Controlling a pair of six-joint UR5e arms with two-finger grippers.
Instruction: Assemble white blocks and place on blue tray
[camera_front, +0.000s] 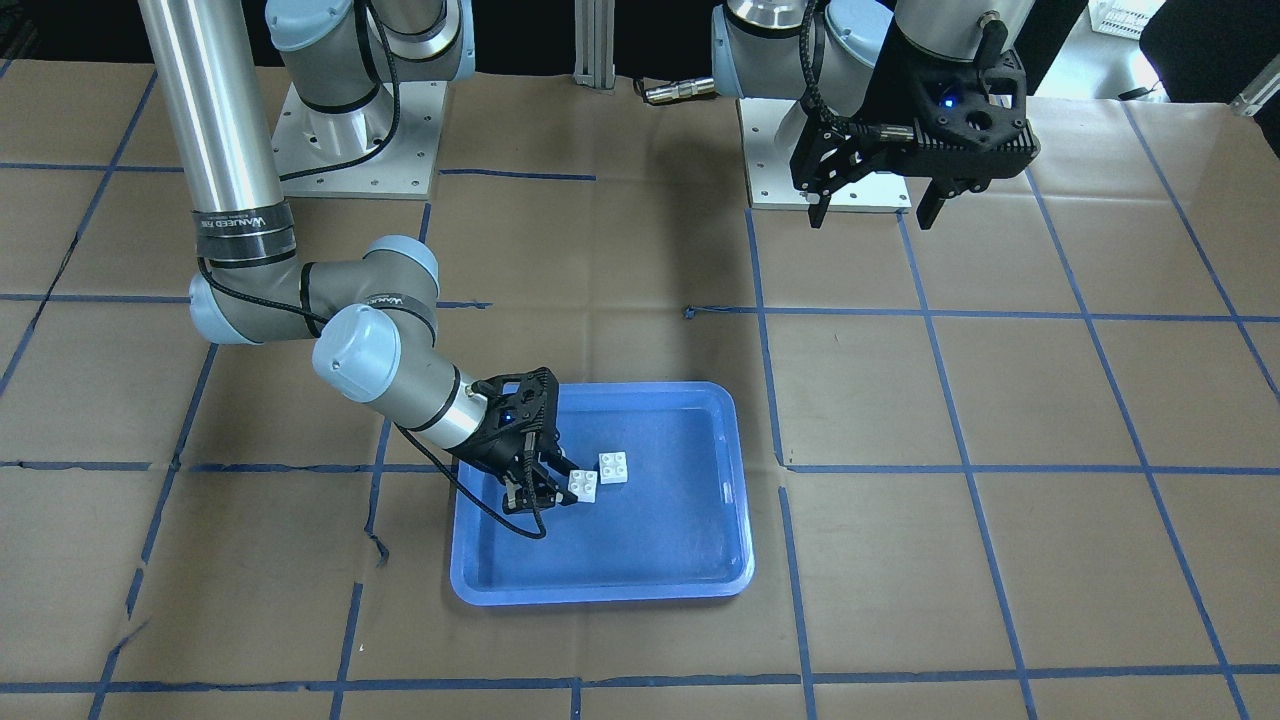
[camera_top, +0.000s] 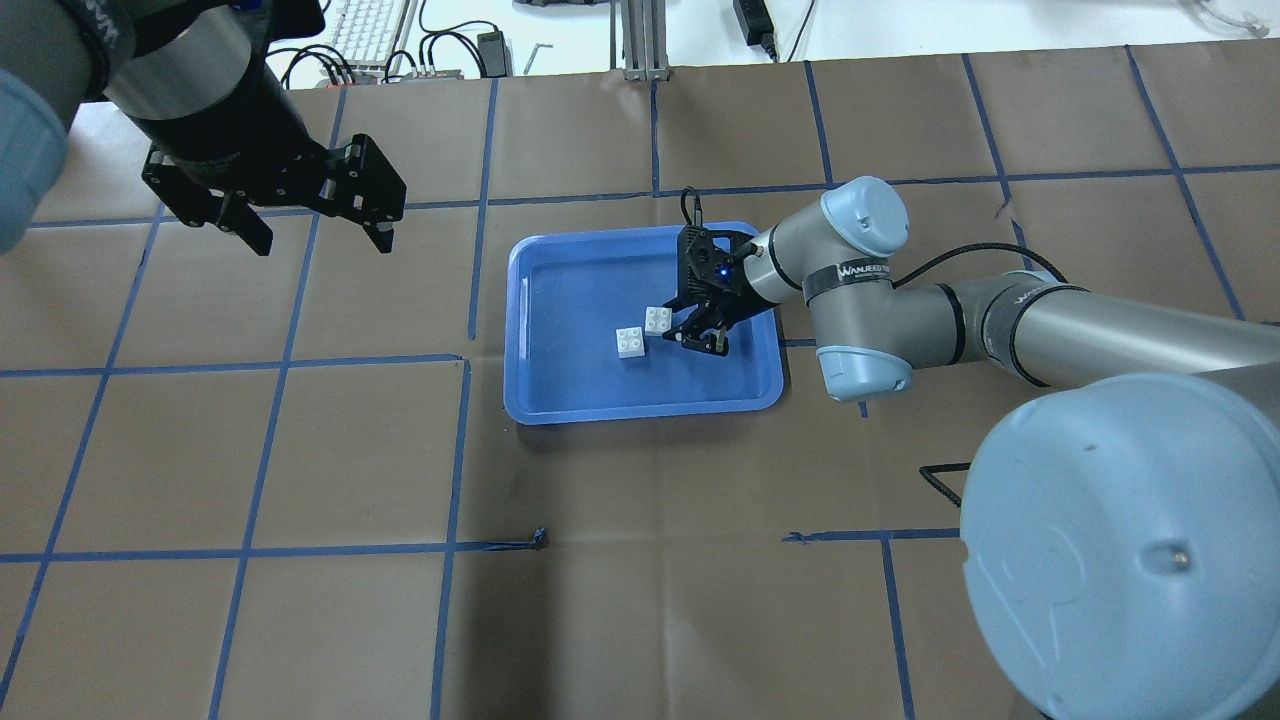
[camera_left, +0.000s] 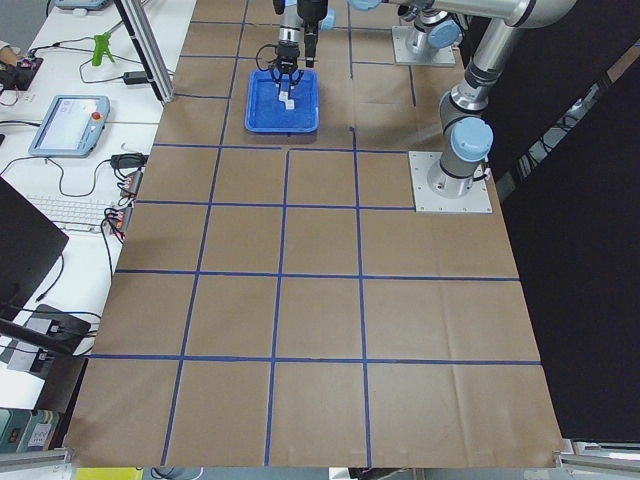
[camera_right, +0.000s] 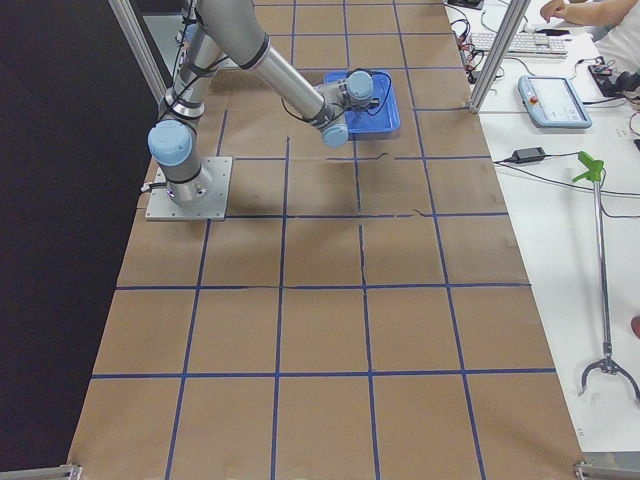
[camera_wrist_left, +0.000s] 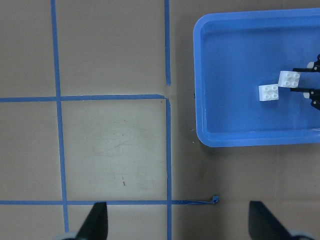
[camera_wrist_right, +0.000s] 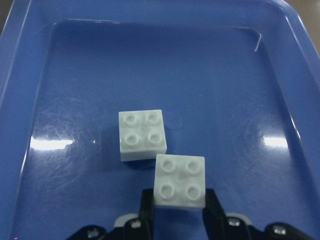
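White square studded plastic bricks (camera_wrist_right: 142, 135) look light, rigid and slick, and their flat opposite sides seem the best hold. Well left of the large shallow blue plastic tray (camera_top: 640, 412), the left gripper (camera_top: 322, 240) hangs spread and empty. Inside the tray, the loose brick (camera_top: 630, 342) lies just beside the second brick (camera_top: 657, 319), which the right gripper (camera_wrist_right: 178, 200) clamps. The taped brown paper table (camera_top: 300, 450) around the tray offers ample room.

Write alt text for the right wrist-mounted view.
The right gripper clamps a white four-stud brick inside the blue tray. A second white brick lies on the tray floor just beyond, its corner near the held one.
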